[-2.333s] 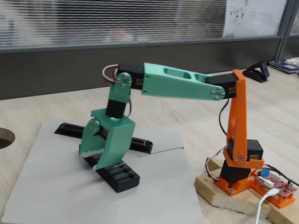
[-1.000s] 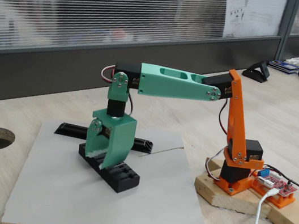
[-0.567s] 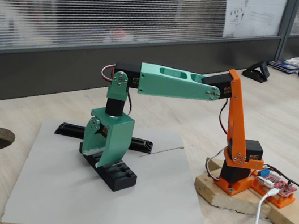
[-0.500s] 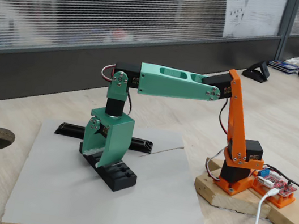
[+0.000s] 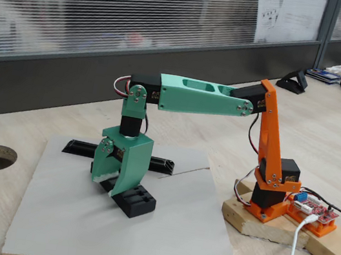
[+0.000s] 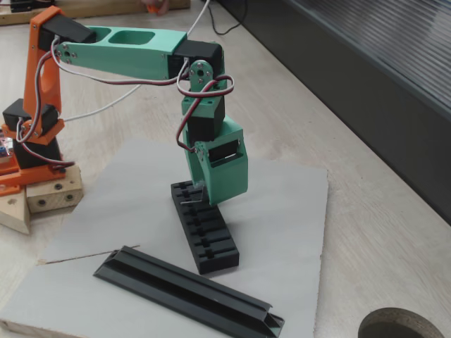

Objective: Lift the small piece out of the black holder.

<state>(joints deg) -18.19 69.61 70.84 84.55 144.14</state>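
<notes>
Your gripper [image 6: 199, 191] sits just above the black holder [image 6: 206, 229], jaws partly open, not pinching the small piece [image 6: 189, 199], a thin tab at the holder's upper slots. Raise it straight upward to clear the slot.

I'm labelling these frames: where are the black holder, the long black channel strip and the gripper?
black holder [image 6: 215, 243]: a fixed view, slotted top near its free end.
channel strip [image 6: 184, 291]: same view, mid-length of the groove.
gripper [image 6: 204, 199]: same view, green fingertips just above the holder.

No legible text, labels or numbers anywhere.
</notes>
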